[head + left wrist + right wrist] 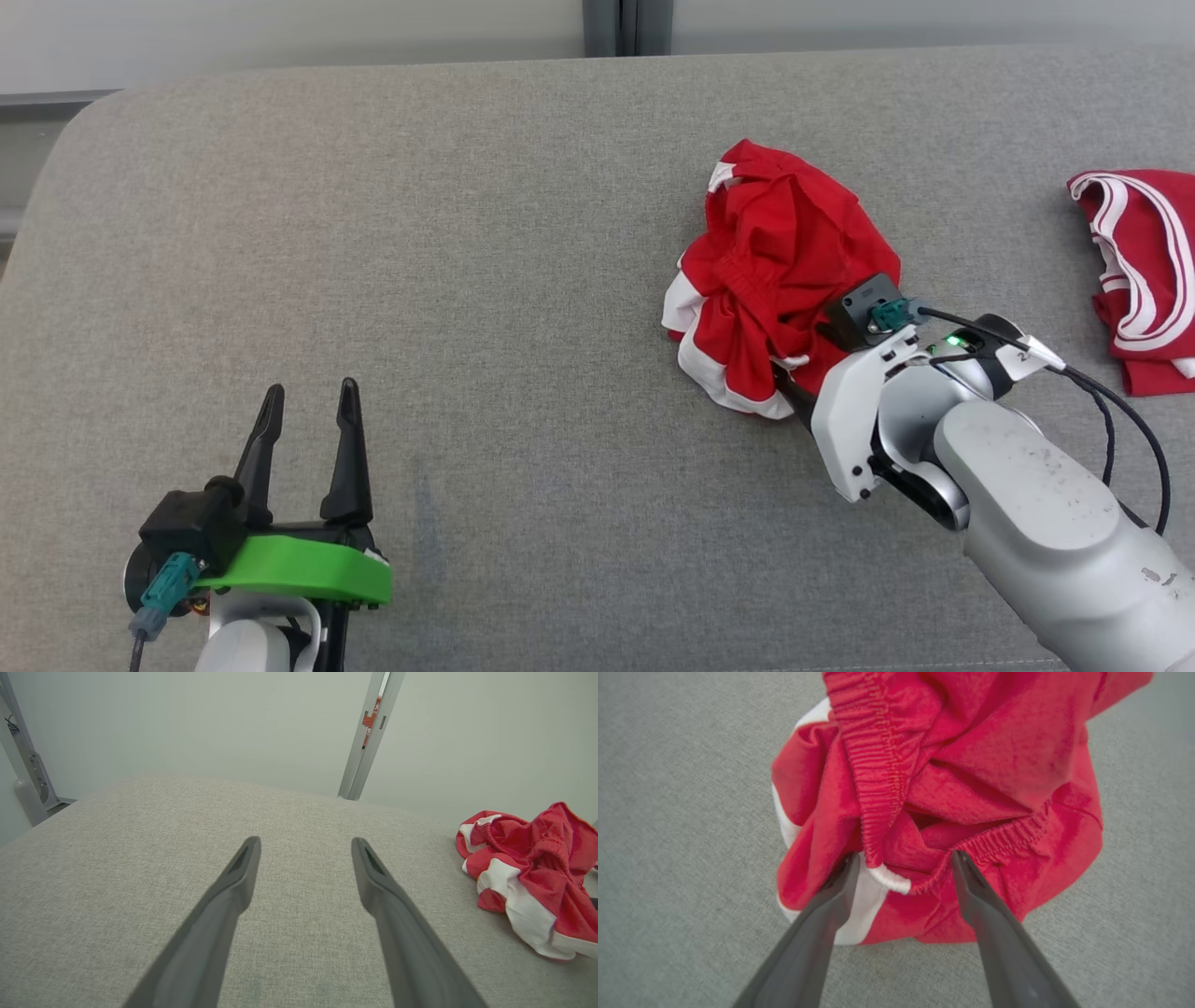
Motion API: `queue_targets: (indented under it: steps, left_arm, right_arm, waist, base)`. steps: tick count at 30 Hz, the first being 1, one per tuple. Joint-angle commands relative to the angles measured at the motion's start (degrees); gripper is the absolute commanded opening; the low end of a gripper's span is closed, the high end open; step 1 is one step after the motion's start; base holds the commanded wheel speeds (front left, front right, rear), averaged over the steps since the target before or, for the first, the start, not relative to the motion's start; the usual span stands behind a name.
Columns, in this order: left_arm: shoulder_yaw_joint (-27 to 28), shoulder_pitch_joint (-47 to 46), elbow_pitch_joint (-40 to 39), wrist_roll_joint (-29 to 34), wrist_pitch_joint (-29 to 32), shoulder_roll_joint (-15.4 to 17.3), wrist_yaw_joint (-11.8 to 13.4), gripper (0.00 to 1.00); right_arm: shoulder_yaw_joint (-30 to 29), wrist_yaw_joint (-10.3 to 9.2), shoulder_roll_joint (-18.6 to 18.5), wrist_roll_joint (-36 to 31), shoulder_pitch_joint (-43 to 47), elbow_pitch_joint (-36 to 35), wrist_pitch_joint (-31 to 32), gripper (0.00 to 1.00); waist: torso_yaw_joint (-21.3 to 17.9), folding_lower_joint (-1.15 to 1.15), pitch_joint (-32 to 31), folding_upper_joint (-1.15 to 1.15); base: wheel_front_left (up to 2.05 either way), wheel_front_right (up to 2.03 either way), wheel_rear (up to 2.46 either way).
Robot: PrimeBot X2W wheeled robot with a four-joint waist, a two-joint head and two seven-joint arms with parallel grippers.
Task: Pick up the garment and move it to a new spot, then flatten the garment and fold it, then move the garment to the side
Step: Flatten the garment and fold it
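Your R gripper (pixel 904 857): fingers (pixel 817 933) spread wide, tips against the crumpled red garment (pixel 775 261), a white-edged waistband fold (pixel 887 877) between them, not pinched. R forearm (pixel 1036 504) comes in from lower right, angled up-left. L gripper (pixel 311 387) also wide, nothing in it, over the grey cushion (pixel 523 280) at lower left. Red garment lies right of centre, w/ a 2nd red-white garment (pixel 1148 271) apart at the right edge.

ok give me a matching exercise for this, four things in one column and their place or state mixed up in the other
1 left gripper
2 right gripper
3 crumpled garment
4 second red garment

a at the head view's right edge
b open, tips at red cloth
c heaped, right of centre
d open over bare grey surface

Pairs: 1-d, 2-b, 3-c, 4-a
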Motion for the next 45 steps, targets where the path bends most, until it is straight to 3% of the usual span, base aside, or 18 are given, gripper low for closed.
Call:
queue_targets:
  steps: [1, 6, 19, 20, 21, 28, 35, 40, 45]
  left_arm:
    - [0.09, -0.8, -0.3, 0.3, -0.15, 0.08, -0.12, 1.0]
    - [-0.23, -0.95, -0.4, 0.06, -0.15, 0.08, -0.13, 1.0]
    - [-0.91, -0.98, -0.43, -0.27, -0.16, 0.09, -0.13, 1.0]
    - [-0.98, -1.19, -0.45, -0.32, -0.16, 0.09, -0.13, 1.0]
    - [-0.94, -1.39, -0.5, -0.44, -0.16, 0.09, -0.13, 1.0]
    - [-0.39, -1.29, -0.44, -0.51, -0.16, 0.09, -0.13, 1.0]
    - [0.29, -0.78, -0.82, -0.61, -0.16, 0.09, -0.13, 1.0]
    - [-0.21, -1.53, -1.02, -0.84, -0.16, 0.08, -0.13, 1.0]
    - [-0.89, -2.18, -1.13, -1.23, -0.16, 0.09, -0.13, 1.0]
  right_arm:
    - [1.58, -0.05, -0.82, -0.64, -1.24, 0.35, -0.73, 1.0]
    - [3.36, -0.04, -0.74, -2.57, -2.71, 1.1, -3.09, 1.0]
    - [4.46, -0.05, 1.55, -3.41, -2.52, 2.93, -0.89, 1.0]
    - [4.71, -0.05, 1.76, -3.11, -2.71, 3.02, -1.13, 0.37]
    - [4.9, -0.04, 2.14, -2.55, -2.88, 2.9, -1.72, 0.0]
    - [3.21, -0.04, 2.89, 2.81, -3.97, 0.22, -4.08, 0.0]
    - [-2.4, -0.04, 5.94, 16.32, -6.2, -9.88, -4.13, 0.0]
    - [-4.29, -0.02, 9.3, 22.98, -12.89, -15.06, -2.01, 0.0]
    - [-4.85, -0.02, 11.91, 26.63, -20.74, -17.48, -6.22, 0.0]
  waist:
    - [-0.02, 0.0, 0.05, 0.0]
    - [0.05, 0.0, -0.15, 0.0]
    - [0.49, 0.0, -0.01, 0.0]
    - [0.6, 0.0, 0.09, 0.0]
    - [0.68, 0.0, 0.19, 0.0]
    - [0.53, 0.0, 0.21, 0.0]
    - [-0.35, 0.0, -0.23, 0.0]
    - [-0.89, 0.0, 0.37, 0.0]
    - [-0.65, 0.0, 1.11, 0.0]
  base:
    - [0.0, 0.0, 0.0]
    - [0.0, 0.0, 0.0]
    - [0.0, 0.0, 0.0]
    - [0.0, 0.0, 0.0]
    - [0.0, 0.0, 0.0]
    - [0.0, 0.0, 0.0]
    - [0.0, 0.0, 0.0]
    - [0.0, 0.0, 0.0]
    - [0.0, 0.0, 0.0]
